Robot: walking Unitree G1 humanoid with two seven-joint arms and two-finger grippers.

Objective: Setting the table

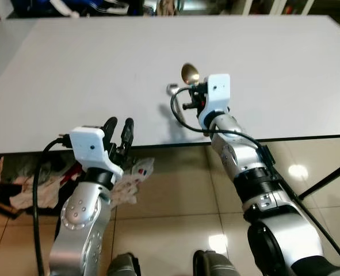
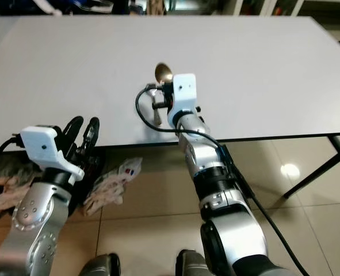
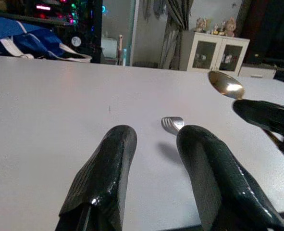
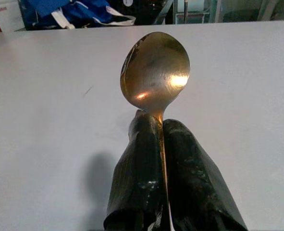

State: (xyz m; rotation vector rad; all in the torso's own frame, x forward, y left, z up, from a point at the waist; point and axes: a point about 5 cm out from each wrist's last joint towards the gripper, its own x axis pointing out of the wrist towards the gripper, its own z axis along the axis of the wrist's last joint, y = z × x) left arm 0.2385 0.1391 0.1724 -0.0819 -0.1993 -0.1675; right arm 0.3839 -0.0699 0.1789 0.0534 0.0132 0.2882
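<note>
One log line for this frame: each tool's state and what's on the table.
right tool: shut on spoon, above table | left tool: open, at near edge | fork: lying on table

The right gripper pinches a spoon between closed fingers; the left gripper hovers, fingers parted, holding nothing.

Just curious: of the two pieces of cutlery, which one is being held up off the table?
The gold spoon, pinched between the right tool's fingers, bowl up. The silver fork lies flat on the table.
</note>
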